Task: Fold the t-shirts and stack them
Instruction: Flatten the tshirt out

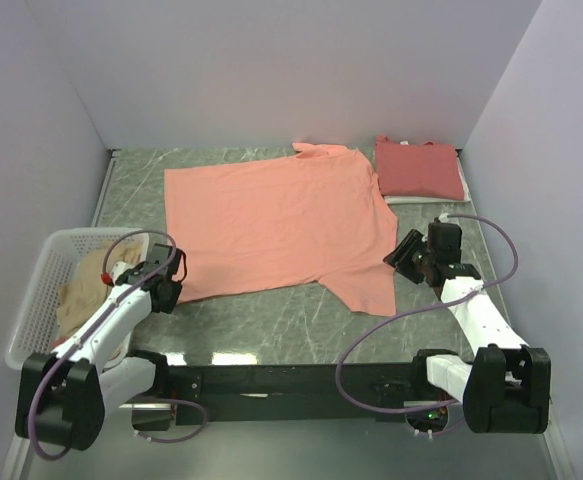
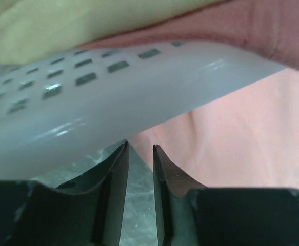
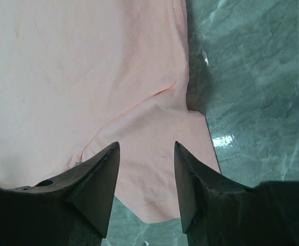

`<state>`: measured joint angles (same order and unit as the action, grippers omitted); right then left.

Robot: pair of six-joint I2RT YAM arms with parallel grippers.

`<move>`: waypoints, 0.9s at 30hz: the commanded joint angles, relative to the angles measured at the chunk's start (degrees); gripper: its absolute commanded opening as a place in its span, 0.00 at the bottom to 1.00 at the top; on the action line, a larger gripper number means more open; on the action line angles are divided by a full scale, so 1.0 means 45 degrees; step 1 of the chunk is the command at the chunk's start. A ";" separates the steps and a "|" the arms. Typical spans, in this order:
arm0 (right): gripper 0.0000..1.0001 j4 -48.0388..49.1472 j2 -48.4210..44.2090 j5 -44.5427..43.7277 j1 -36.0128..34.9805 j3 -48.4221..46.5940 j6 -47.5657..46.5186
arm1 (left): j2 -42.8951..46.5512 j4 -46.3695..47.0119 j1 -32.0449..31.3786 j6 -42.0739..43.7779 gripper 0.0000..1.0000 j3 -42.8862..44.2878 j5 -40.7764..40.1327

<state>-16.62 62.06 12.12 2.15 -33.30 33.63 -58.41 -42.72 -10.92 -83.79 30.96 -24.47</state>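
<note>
A salmon-orange t-shirt (image 1: 271, 225) lies spread flat across the middle of the table. At the back right rests a folded coral-red t-shirt (image 1: 418, 168). A pale tan t-shirt (image 1: 83, 290) is crumpled in the white basket (image 1: 31, 290). My left gripper (image 1: 166, 290) hovers low at the spread shirt's near left corner, beside the basket wall (image 2: 113, 102). Its jaws (image 2: 140, 146) stand slightly apart, with only bare table between them. My right gripper (image 1: 406, 252) is open above the shirt's near right sleeve (image 3: 154, 169), empty (image 3: 146, 144).
The green marbled table (image 3: 252, 77) is walled at the back and on both sides. A white strip (image 1: 411, 200) shows under the folded shirt's near edge. The basket stands at the left edge, close to my left arm.
</note>
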 commanded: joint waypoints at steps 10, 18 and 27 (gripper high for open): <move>0.60 -0.0486 -0.0530 -0.0193 0.0068 0.0232 0.0242 | -0.1063 0.0313 0.0121 -0.0795 0.40 -0.0786 -0.0071; 0.61 -0.0427 -0.0686 -0.0057 0.0068 0.0329 0.0555 | -0.0867 0.0314 -0.0054 -0.0697 0.38 -0.0865 -0.0147; 0.61 -0.0447 -0.0726 -0.0037 0.0068 0.0290 0.0555 | -0.1335 -0.0565 -0.1186 -0.1594 0.39 -0.0278 -0.0851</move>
<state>-18.79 59.99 11.92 2.15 -32.12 35.97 -63.18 -40.34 -15.46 -86.70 30.68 -27.90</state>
